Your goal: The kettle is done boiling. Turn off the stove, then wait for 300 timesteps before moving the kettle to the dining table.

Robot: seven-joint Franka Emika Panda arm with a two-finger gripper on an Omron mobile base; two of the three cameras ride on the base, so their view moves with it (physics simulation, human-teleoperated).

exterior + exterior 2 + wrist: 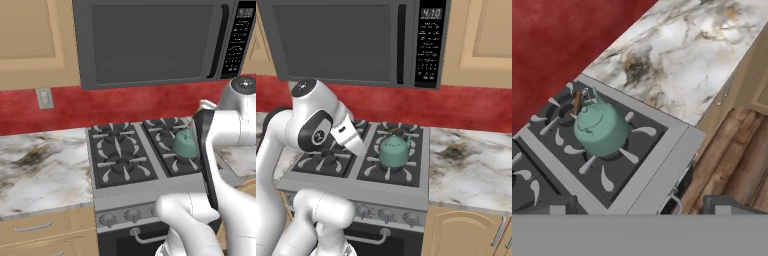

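Kettle [394, 151] stands upright on the stove [406, 192], on the front burner grate at the stove's right-hand side as seen from the right base view; in the hand view the kettle [602, 127] sits centred on that grate, brown handle on top, spout pointing toward the stove's right side. Stove knobs [386, 215] line the front panel below the kettle, with the oven handle [368, 239] beneath them.

Gripper [639, 209] hangs above and in front of the stove, well apart from the kettle, its two dark fingertips [724, 204] spread wide and holding nothing.

Surroundings, relative to the stove: a dark microwave [356, 42] hangs directly above it; marble desk [471, 170] adjoins it on the right, with wooden cabinet doors [461, 235] under that desk. A second marble desk [42, 167] adjoins the stove's left side, with a wall socket [44, 98] on the red wall above it.

Obstruction: in the left base view the robot's white arm [225, 145] covers the right edge of the stove and partly hides the kettle [184, 143]. Nothing stands on the other three grates.
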